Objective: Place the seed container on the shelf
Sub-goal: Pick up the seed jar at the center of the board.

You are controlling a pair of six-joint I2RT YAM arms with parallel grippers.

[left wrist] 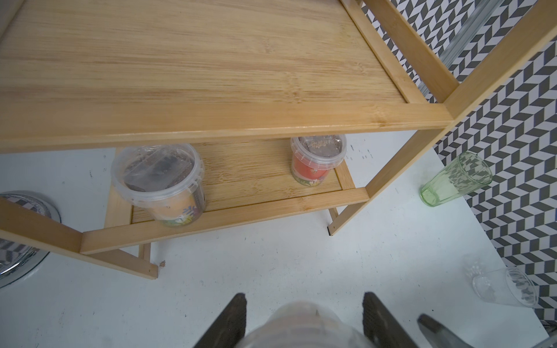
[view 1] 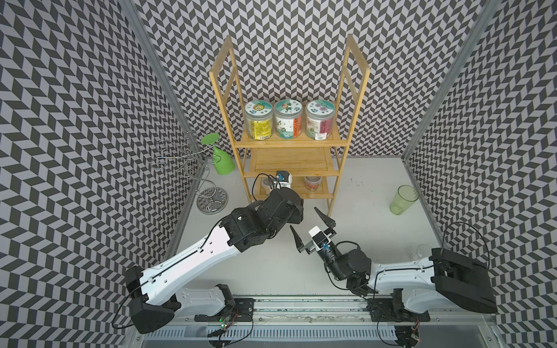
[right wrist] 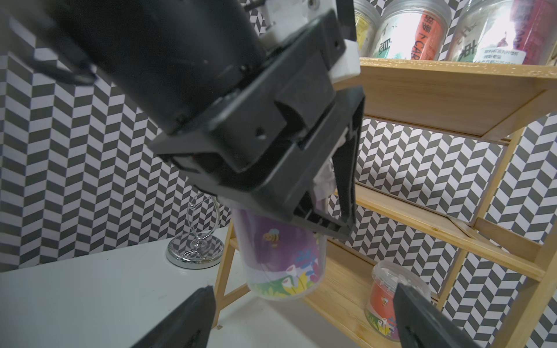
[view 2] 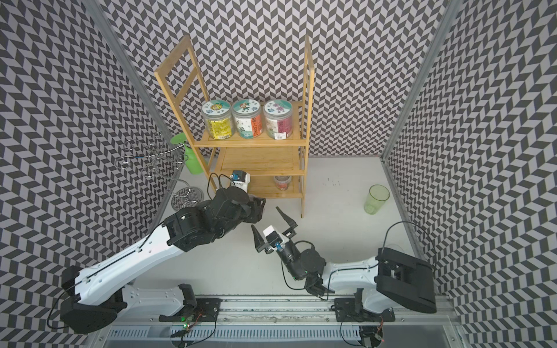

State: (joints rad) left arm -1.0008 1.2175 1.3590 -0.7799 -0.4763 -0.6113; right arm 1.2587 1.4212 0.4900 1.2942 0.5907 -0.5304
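Carry step: seed container (right wrist: 280, 259) is clamped in left fingers (left wrist: 232, 319) before the shelf (view 1: 289, 144); right fingers (view 1: 324, 217) spread wide, empty. Next: handover to the right fingers is required.

Left arm (view 1: 193, 256), right arm (view 1: 401, 272): white shells, black joints, thin black cables looping alongside; right gripper (view 1: 303, 217) black, tapered fingers.

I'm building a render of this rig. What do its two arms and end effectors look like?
The left arm and right arm have white shells, black joint housings and loose black cables. The left end effector and right end effector have black, pointed, wedge-shaped fingers.
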